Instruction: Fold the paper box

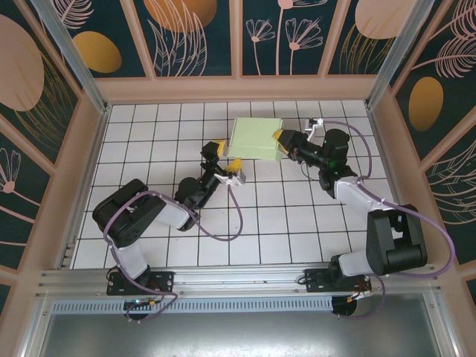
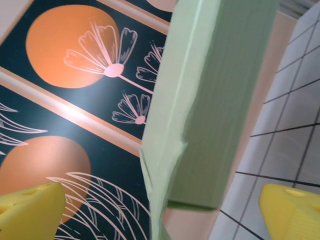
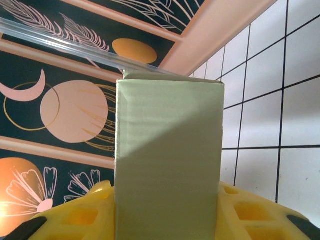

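The paper box is a pale mint-green flat rectangular box held off the white tiled floor near the back wall. My right gripper is shut on its right end. In the right wrist view the box rises between the two yellow fingers, touching both. My left gripper stands open just left of and below the box's near left corner. In the left wrist view the box hangs ahead between the wide-spread yellow fingertips, touching neither, and one edge looks dented.
Peach-framed walls with dark floral panels close in the tiled floor on three sides. Aluminium posts stand at the back corners. Purple cables loop over the tiles beside each arm.
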`<action>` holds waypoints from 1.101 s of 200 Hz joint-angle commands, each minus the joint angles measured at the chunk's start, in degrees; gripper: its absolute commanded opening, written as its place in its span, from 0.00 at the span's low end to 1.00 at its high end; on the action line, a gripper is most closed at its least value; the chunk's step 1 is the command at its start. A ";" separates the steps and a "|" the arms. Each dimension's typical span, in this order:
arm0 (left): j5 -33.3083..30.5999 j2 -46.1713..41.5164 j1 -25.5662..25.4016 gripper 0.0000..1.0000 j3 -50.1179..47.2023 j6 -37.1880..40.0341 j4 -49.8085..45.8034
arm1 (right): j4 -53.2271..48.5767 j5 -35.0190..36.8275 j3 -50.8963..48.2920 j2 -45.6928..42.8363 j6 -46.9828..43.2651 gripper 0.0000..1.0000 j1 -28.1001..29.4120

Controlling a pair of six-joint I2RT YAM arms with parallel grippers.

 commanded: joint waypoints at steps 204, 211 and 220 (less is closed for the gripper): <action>2.29 -2.59 -0.45 0.33 1.01 -6.55 1.62 | -0.48 -3.44 -1.81 -3.46 -3.11 0.61 -0.07; 1.80 -3.12 -0.47 0.33 0.94 -7.40 0.06 | -0.71 -2.64 -2.05 -4.08 -4.07 0.63 -0.31; 1.41 -3.92 -0.47 0.33 0.81 -8.98 -2.74 | -1.26 -1.66 -2.39 -5.18 -5.26 0.66 -0.66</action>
